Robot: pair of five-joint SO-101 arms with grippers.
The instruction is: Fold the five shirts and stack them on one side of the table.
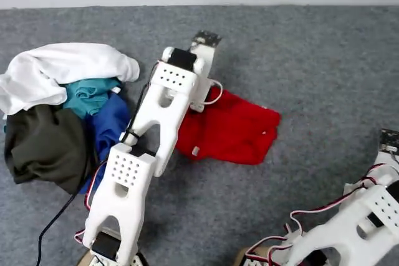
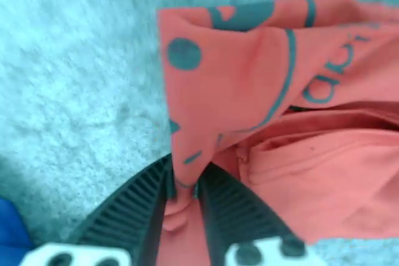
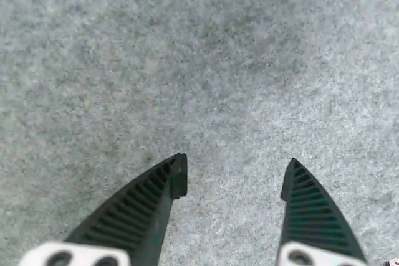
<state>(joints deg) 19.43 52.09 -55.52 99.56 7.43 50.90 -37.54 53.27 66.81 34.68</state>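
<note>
The red shirt [image 1: 230, 130] is lying crumpled in the middle of the high view, well apart from the other four. The left gripper [image 2: 185, 175] is pinching a fold of the shirt's printed edge [image 2: 268, 110] tight between its jaws, and the cloth is rising in a ridge from the pinch. That is probably so the edge can be drawn over for a fold. The left arm [image 1: 156, 123] is stretching up from the bottom edge of the frame and covering the shirt's left side.

At the left of the frame the white shirt [image 1: 62, 70] is sitting behind the teal shirt [image 1: 90, 95], the blue shirt [image 1: 109, 123] and the dark shirt [image 1: 43, 144], all unfolded, apparently waiting their turn.

In the lower right corner the right gripper [image 3: 234, 179] is hanging with its jaws spread over bare grey mat [image 1: 324, 73], grasping nothing and seemingly standing by.
</note>
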